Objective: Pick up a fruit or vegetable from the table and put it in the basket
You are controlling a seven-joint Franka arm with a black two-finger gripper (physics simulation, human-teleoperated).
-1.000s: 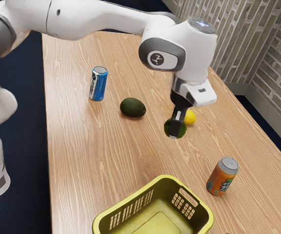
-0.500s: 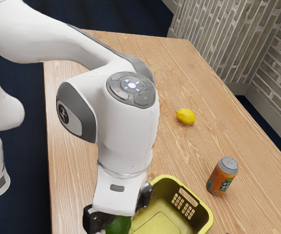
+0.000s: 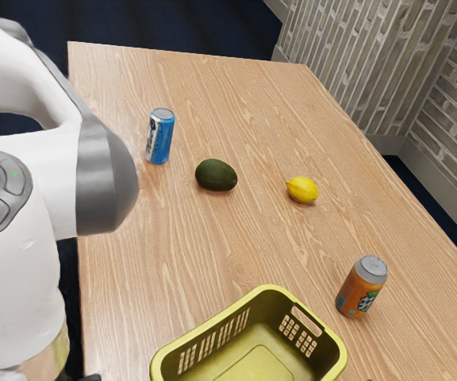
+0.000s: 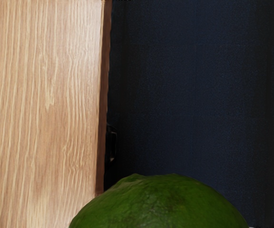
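Exterior view: the gripper (image 3: 91,378) lies at the lower edge, mostly cut off, close beside the yellow-green basket (image 3: 206,330). The basket, upright and with slotted walls, is the nearest object to it on the worktop (image 3: 236,95). Beyond the basket from the gripper stands an orange can (image 3: 362,287), upright. Farther off lie an avocado (image 3: 216,175) and a lemon (image 3: 301,190), each on its side; of the two, the avocado is the nearer to the gripper. A blue can (image 3: 160,136) stands upright, well apart from the gripper and near the avocado.

Wrist view: the lime (image 4: 161,204), the fruit of the task, is at the gripper, large and partly cut off by the frame. Behind it run the straight edge of the worktop and the dark blue floor (image 4: 199,85). The gripper is closed on the lime.
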